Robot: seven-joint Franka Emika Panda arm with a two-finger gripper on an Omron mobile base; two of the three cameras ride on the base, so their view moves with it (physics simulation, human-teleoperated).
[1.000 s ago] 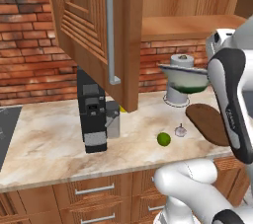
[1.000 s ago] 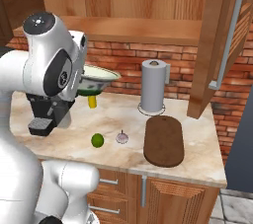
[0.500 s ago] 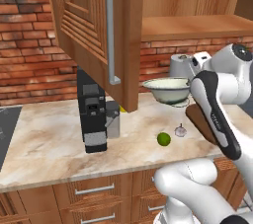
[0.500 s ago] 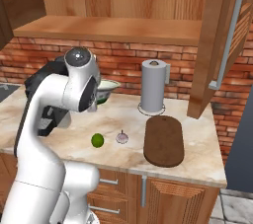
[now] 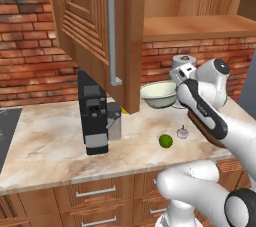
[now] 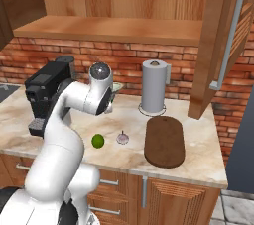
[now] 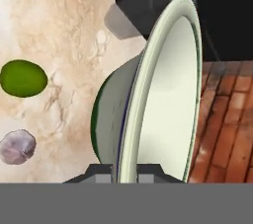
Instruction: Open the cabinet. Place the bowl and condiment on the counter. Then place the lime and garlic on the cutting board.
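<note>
Arm bent over the table, claw clamped on the rim of the bowl

The cabinet (image 5: 100, 36) hangs open above the marble table (image 5: 45, 146); the white arm (image 5: 210, 116) folds forward at the elbow, its claw (image 7: 127, 174) closed on the bowl (image 5: 159, 94), held above the table before the brick wall (image 5: 30, 46). A black coffee machine (image 5: 94, 116) stands left, a paper-towel roll (image 6: 153, 87) behind the cutting board (image 6: 164, 140). Lime (image 5: 166, 141) and garlic (image 5: 183, 132) lie close together on the table beside the board.

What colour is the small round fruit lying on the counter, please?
Bright green lime, clearest in the hand view.
</note>
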